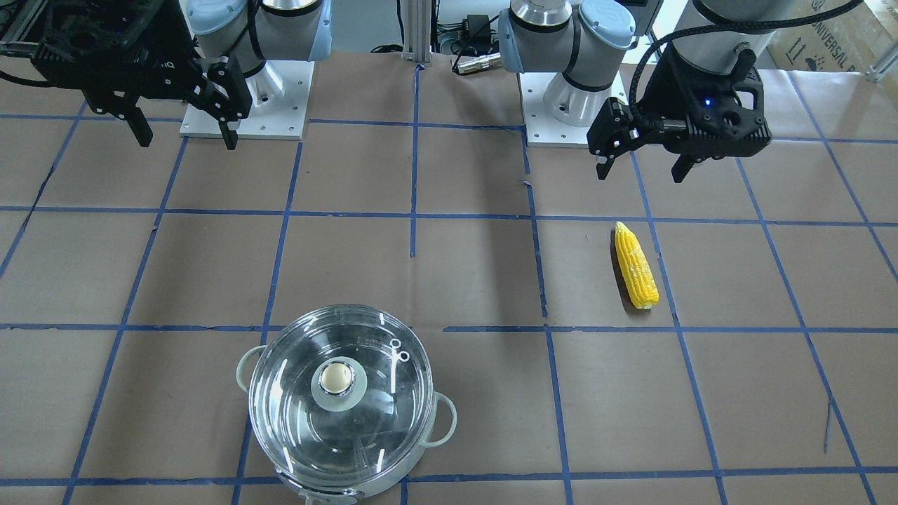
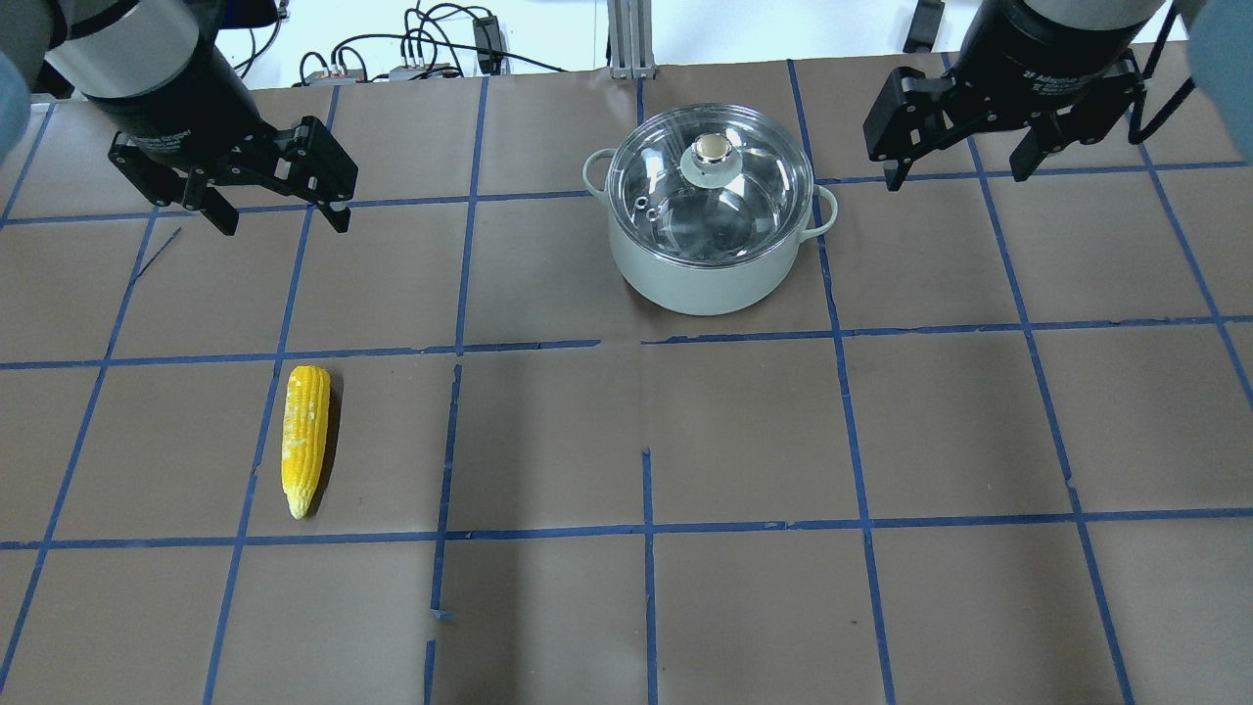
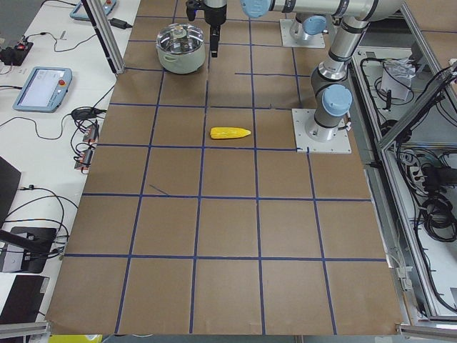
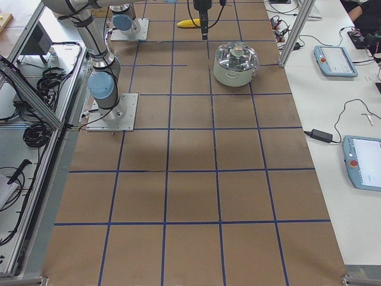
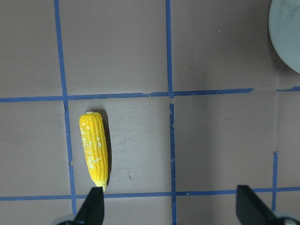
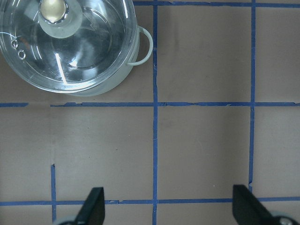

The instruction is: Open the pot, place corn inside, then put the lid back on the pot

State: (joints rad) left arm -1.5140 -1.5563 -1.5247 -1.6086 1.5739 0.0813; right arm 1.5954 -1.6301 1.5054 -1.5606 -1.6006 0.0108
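The pot point(image 2: 705, 279) stands at the far middle of the table with its glass lid point(image 2: 724, 201) on, brass knob point(image 2: 713, 150) at the centre. The corn point(image 2: 304, 439) lies flat on the table's left side, point toward the robot. My left gripper point(image 2: 284, 223) is open and empty, hanging above the table to the right of the corn; its wrist view shows the corn point(image 5: 93, 150) just ahead of the left fingertip point(image 5: 91, 208). My right gripper point(image 2: 957, 176) is open and empty, above the table to the right of the pot, which shows in its wrist view point(image 6: 133, 61).
The table is brown paper marked with a blue tape grid point(image 2: 646, 529). The arm bases point(image 1: 242, 105) stand on white plates at the robot's edge. Cables and plugs point(image 2: 421, 59) lie beyond the far edge, with an aluminium post point(image 2: 626, 39) behind the pot.
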